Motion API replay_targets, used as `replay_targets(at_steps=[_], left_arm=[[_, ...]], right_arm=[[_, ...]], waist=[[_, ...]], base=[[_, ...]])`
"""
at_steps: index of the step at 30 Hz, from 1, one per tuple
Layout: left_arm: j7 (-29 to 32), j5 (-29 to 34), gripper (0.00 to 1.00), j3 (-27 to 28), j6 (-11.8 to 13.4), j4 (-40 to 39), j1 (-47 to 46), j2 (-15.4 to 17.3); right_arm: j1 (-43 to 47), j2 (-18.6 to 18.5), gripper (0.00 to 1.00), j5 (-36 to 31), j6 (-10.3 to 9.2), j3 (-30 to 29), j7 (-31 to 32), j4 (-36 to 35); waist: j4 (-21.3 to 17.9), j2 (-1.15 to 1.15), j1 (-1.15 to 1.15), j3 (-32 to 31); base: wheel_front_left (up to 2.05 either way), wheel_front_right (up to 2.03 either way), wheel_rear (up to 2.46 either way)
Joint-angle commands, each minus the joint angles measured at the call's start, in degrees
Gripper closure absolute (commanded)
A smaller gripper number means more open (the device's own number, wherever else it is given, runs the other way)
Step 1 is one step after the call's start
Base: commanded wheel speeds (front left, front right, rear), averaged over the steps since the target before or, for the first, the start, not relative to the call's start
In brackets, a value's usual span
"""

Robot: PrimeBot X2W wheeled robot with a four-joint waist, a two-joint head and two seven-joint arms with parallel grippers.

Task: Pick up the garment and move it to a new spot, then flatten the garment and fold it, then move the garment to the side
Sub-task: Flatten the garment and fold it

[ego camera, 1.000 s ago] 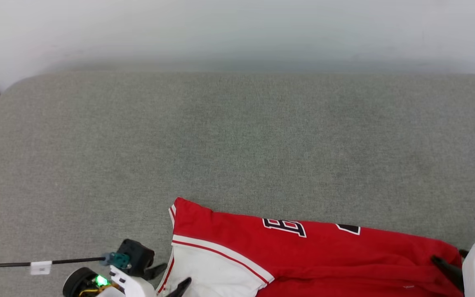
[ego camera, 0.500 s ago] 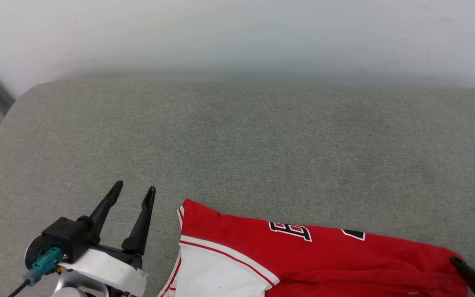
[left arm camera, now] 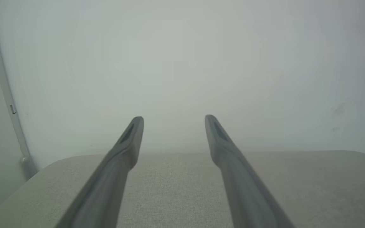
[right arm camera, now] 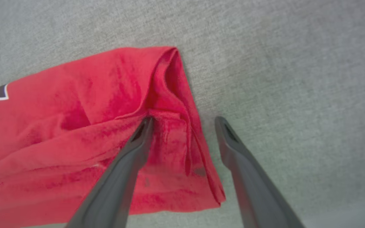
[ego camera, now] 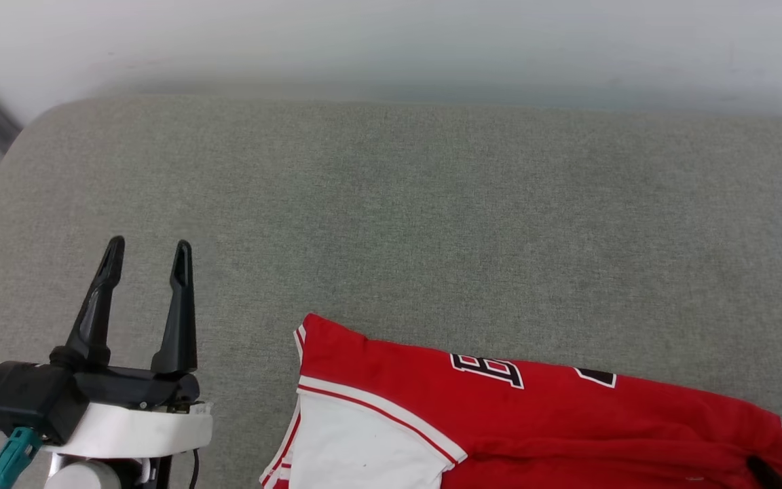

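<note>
The red shirt (ego camera: pixel 533 414), white-sleeved with black lettering, lies creased at the near edge of a coarse grey cushion (ego camera: pixel 432 224). Both the left gripper (ego camera: pixel 149 248) and right gripper (right arm camera: pixel 185 120) gape wide and empty, the right over its corner.

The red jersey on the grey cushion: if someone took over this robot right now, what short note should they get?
Left end effector: open, empty, above the grey cushion, left of the garment.
Right end effector: open, straddling the garment's right edge, gripping nothing.
Garment: on the cushion's near side, layered over itself, wrinkled.
Done: some folding, it seems.
Left: likely tidying the fold and moving it aside.
</note>
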Motion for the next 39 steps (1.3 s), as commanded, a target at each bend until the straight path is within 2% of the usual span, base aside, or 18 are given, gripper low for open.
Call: replay_targets(at_steps=[1, 5, 9, 17, 18, 20, 28, 39], left_arm=[[-0.1, 1.5, 0.0, 1.7, -1.6, 0.1, 1.0, -1.6], [-0.1, 6.0, 0.0, 5.1, -5.1, 0.4, 1.3, -4.8], [-0.1, 9.6, 0.0, 6.9, -7.5, 0.8, 1.1, -7.5], [-0.1, 12.4, 0.0, 9.1, -9.5, 1.9, 1.4, -10.8], [-0.1, 12.5, 0.0, 9.3, -9.6, 1.9, 1.5, -11.0], [-0.1, 12.5, 0.0, 9.6, -9.8, 2.1, 1.7, -11.3], [-0.1, 12.4, 0.0, 9.3, -9.9, 2.3, 2.0, -11.3], [-0.1, 11.7, 0.0, 8.3, -9.9, 2.8, 2.4, -10.3]], right_arm=[[-0.9, 0.4, 0.0, -0.5, -0.04, -0.3, -1.0, 1.4], [-1.8, 1.1, 0.0, 0.8, -0.04, 0.6, -1.4, 5.2], [-1.1, 2.3, 0.0, 3.9, 0.14, 4.5, 0.1, 7.5], [2.3, 3.0, 0.0, 6.3, 0.33, 10.5, 0.2, 9.5], [2.6, 2.8, 0.36, 6.2, 0.33, 10.8, 0.0, 9.5], [2.4, 2.1, 1.0, 5.7, 0.33, 10.7, -1.1, 9.4], [-0.4, -2.8, 1.0, 3.2, -0.09, 7.5, -6.8, 8.4], [-4.1, -10.1, 1.0, -2.2, -0.07, -1.7, -10.6, 11.0]], waist=[[0.3, 0.0, -0.01, 0.9], [0.7, 0.0, -0.01, 2.1], [1.3, 0.0, -0.01, 2.7], [1.8, 0.0, -0.01, 1.8], [1.7, 0.0, -0.01, 1.5], [1.6, 0.0, -0.01, 1.2], [1.0, 0.0, -0.01, 0.7], [0.0, 0.0, -0.01, -0.1]], base=[[0.0, 0.0, 0.0], [0.0, 0.0, 0.0], [0.0, 0.0, 0.0], [0.0, 0.0, 0.0], [0.0, 0.0, 0.0], [0.0, 0.0, 0.0], [0.0, 0.0, 0.0], [0.0, 0.0, 0.0]])
